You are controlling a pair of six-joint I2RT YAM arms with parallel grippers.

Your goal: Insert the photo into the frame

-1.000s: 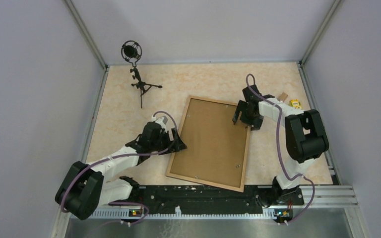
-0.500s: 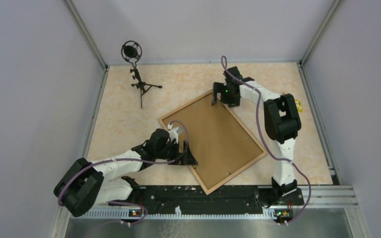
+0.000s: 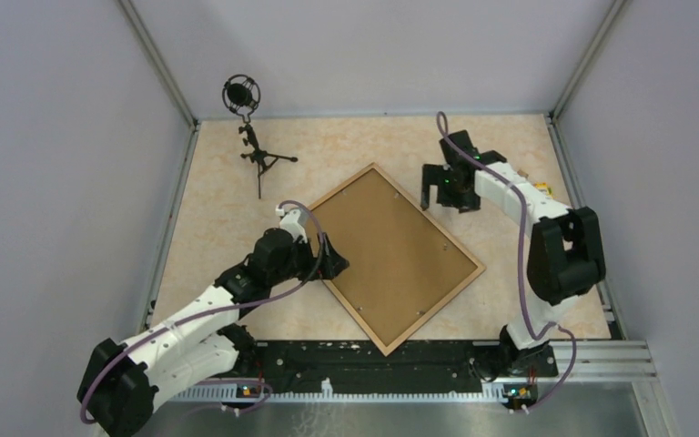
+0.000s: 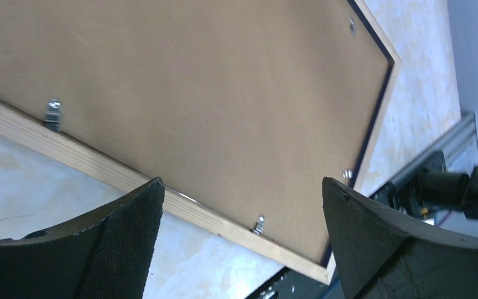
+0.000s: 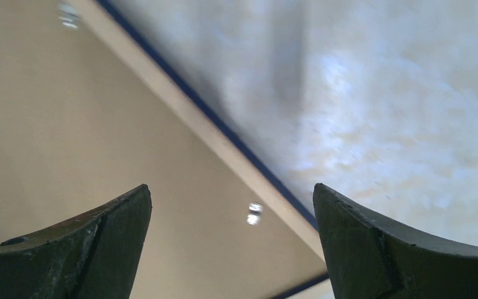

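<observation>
Where it lies back-up, frame (image 4: 87, 161) shows light-wood rail, brown backing (image 3: 396, 255).

Frame (image 3: 437, 310) flat on table (image 3: 227, 228) centre, backing board (image 3: 396, 259) in it; microphone stand (image 3: 255, 155) behind-left; left gripper (image 3: 332, 264) at its left edge; right gripper (image 3: 441, 187) just behind its far-right edge
</observation>
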